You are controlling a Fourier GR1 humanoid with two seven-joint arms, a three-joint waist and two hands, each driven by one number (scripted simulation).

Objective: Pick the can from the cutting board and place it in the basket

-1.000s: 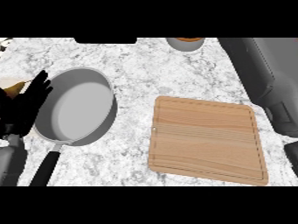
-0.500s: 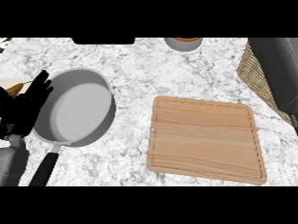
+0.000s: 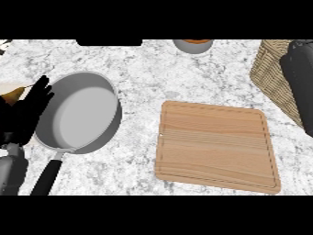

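One black hand, the left hand (image 3: pixel 15 114), rests at the frame's left edge, fingers straight and spread upward, holding nothing. Just beside it lies a grey frying pan (image 3: pixel 77 112). Centre-right sits the wooden cutting board (image 3: pixel 216 146), bare. At upper right, the woven basket (image 3: pixel 271 69) is partly covered by a grey forearm (image 3: pixel 311 87); the can and right hand cannot be seen.
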